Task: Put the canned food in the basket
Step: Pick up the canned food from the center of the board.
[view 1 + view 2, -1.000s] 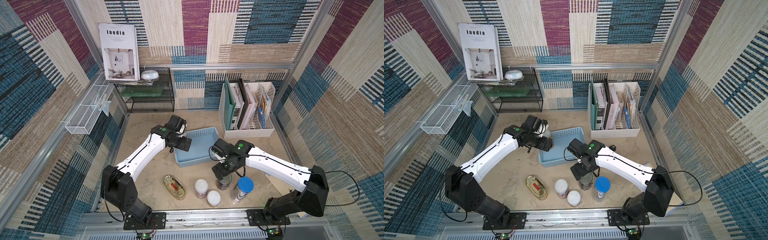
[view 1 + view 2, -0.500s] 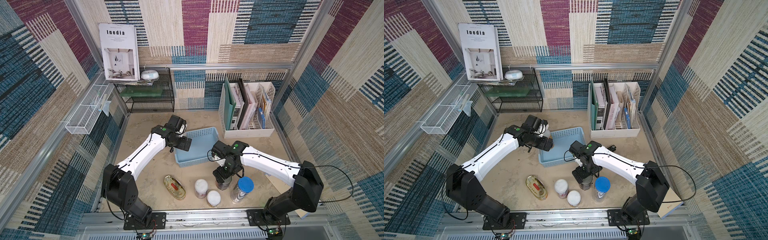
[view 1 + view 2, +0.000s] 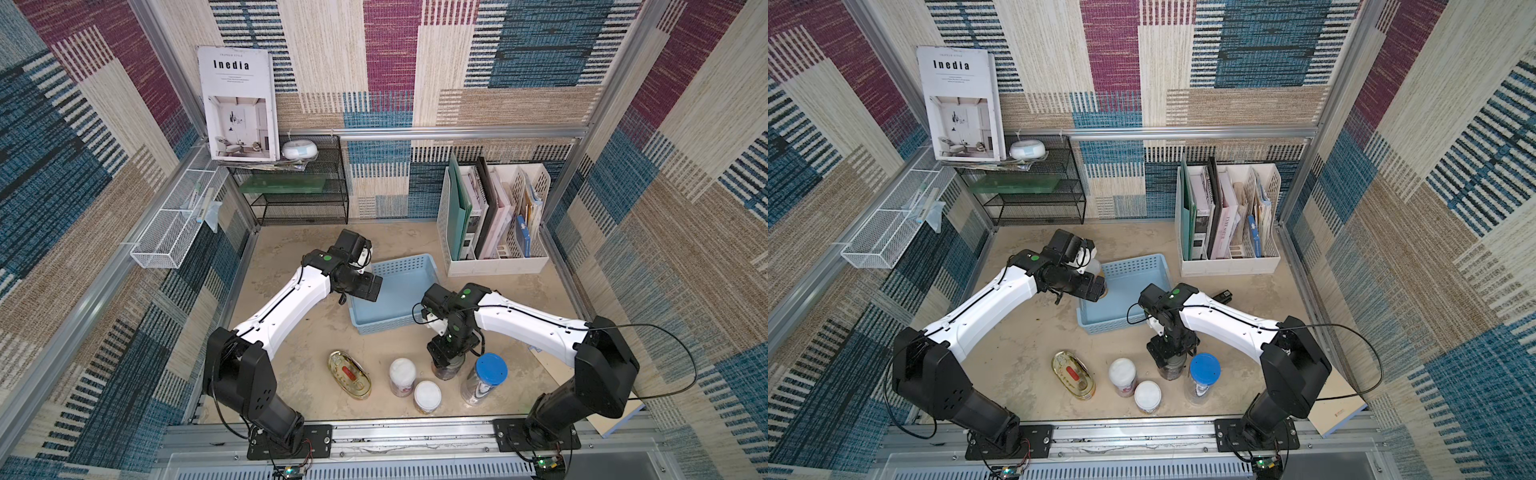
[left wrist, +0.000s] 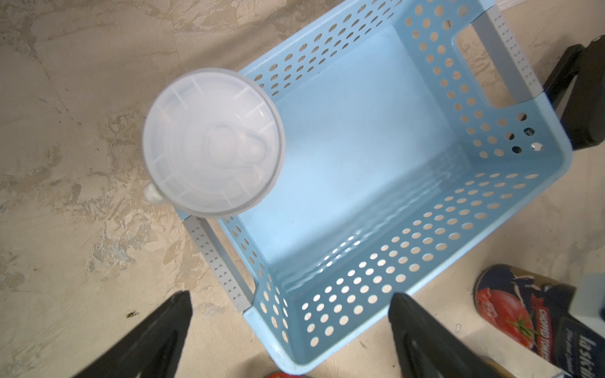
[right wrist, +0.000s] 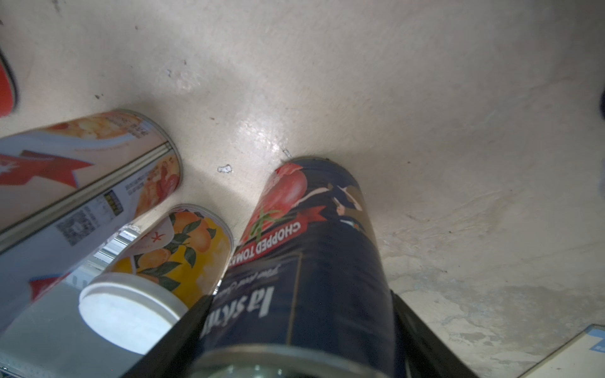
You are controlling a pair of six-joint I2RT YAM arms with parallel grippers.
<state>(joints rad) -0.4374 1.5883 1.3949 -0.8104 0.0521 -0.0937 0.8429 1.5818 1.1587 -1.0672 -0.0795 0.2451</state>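
Note:
My right gripper (image 3: 446,359) (image 5: 298,314) is down over the upright dark-labelled can (image 5: 311,245) (image 3: 448,372), one finger pressed against each side of it. The pink can (image 3: 402,370) and the yellow can (image 3: 427,395) (image 5: 183,255) stand just left of it. The flat oval gold tin (image 3: 349,374) lies further left. My left gripper (image 3: 368,289) (image 4: 289,301) hangs open and empty over the near-left corner of the light blue basket (image 3: 403,295) (image 4: 360,147). A white-lidded can (image 4: 212,140) stands at the basket's far-left corner, seemingly inside.
A clear jar with a blue lid (image 3: 490,368) stands right beside the dark can. A white file holder (image 3: 494,216) sits back right, a black wire shelf (image 3: 299,195) back left, and a white mesh rack (image 3: 174,224) on the left wall. A flat board (image 3: 623,415) lies front right.
My right gripper has come down round the dark-labelled can and its fingers have closed in on it. The left arm has stayed still.

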